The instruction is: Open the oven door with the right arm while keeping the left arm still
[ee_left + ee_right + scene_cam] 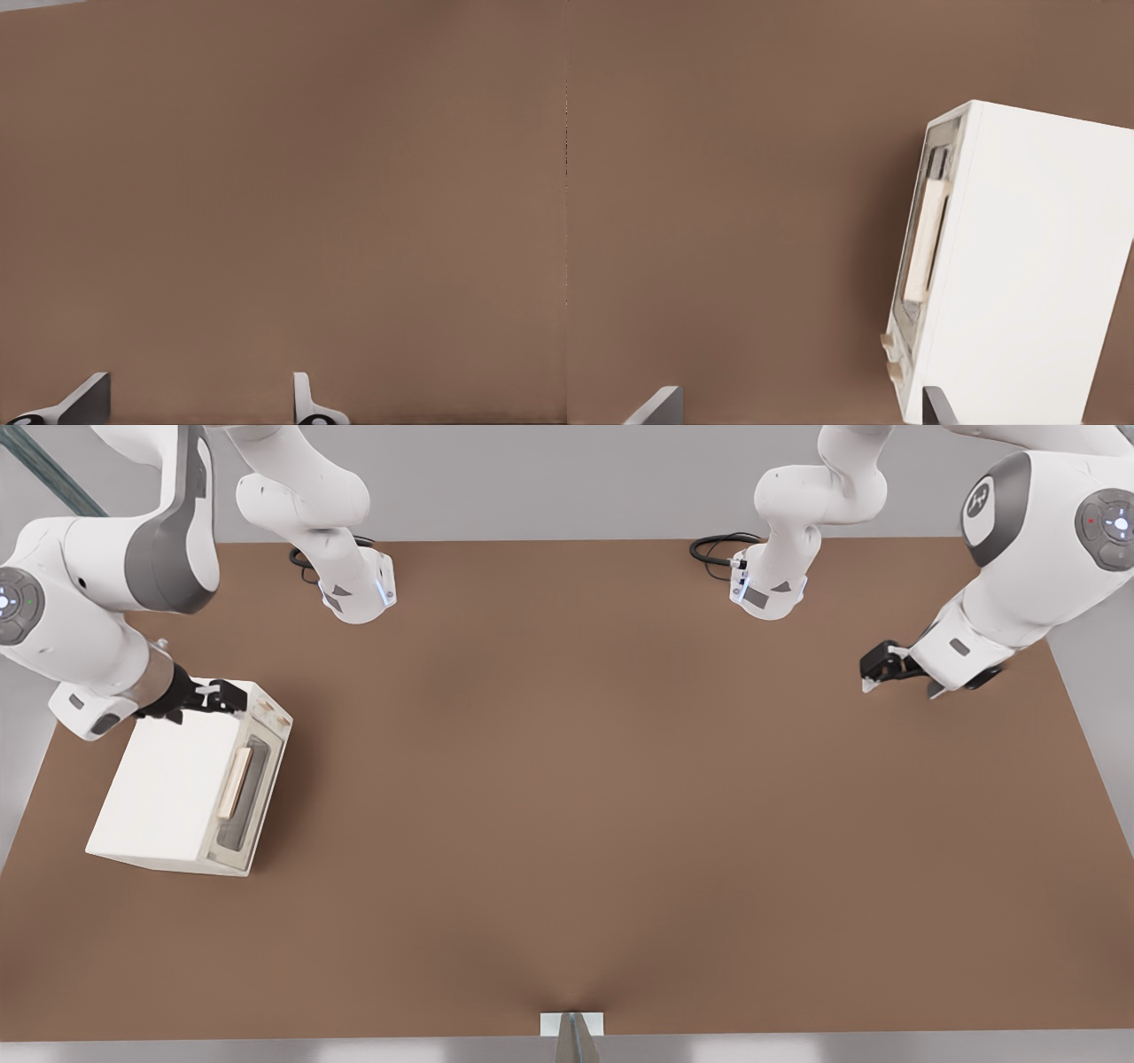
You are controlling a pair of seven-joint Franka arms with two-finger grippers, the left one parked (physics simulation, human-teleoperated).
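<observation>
At nine o'clock on the table, white oven with oven door shut, facing three o'clock, tan handle flat along it. Beyond, at the oven's twelve o'clock end, gripper above the top corner, fingers spread wide, holding nothing. Seemingly still the approach: next calls for shifting toward six o'clock, closing on the handle, then pulling.

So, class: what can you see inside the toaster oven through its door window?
The oven door is shut, its tan handle across dark glass, so the inside is hidden. The gripper, fingers open, hovers above the oven's top far corner. The oven sits on the brown table.
</observation>
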